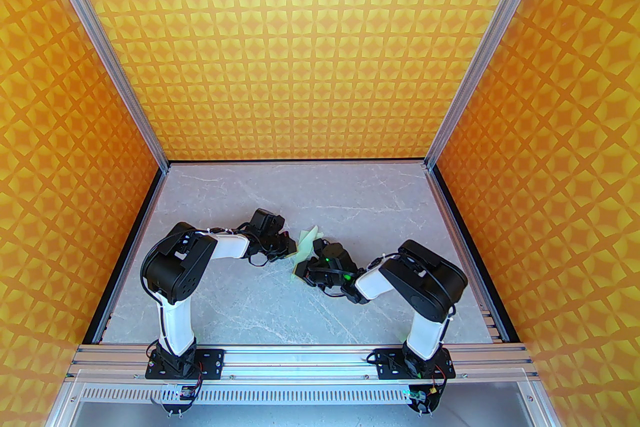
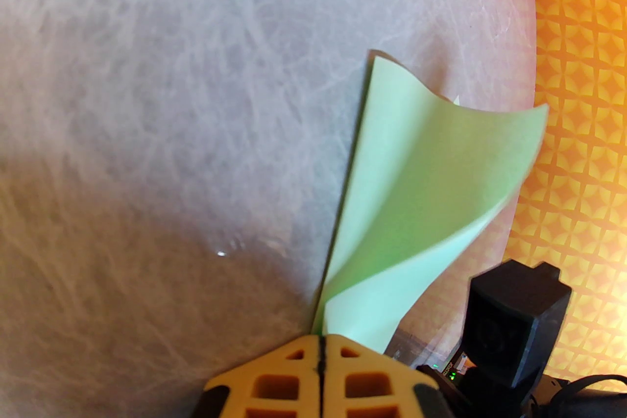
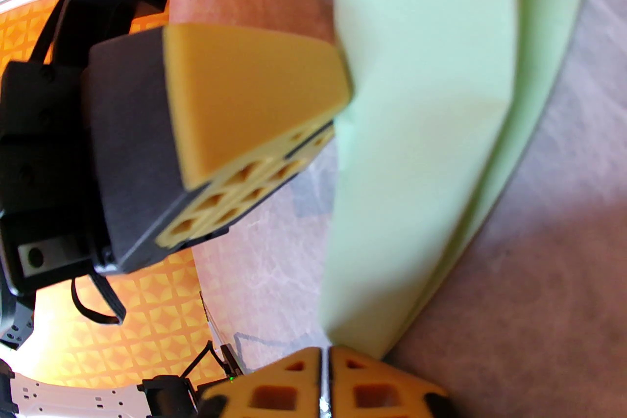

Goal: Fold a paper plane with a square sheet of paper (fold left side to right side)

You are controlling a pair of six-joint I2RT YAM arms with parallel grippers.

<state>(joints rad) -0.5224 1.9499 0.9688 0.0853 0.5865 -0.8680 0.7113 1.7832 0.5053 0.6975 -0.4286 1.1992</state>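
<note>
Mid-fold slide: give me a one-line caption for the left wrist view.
Left fingers pinch one end of the mint-green paper, its loose flap curling above the marble table.

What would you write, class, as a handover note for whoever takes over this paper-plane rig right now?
Left tool: shut on one end of the green paper.
Right tool: fingers together, the paper's other end apparently pinched at its tips.
Paper: strung between both tools over the table, layered and curling, not flat.
Done: sheet doubled over, no plane shape yet.
Left: press the creases flat, then finish the remaining folds.
</note>
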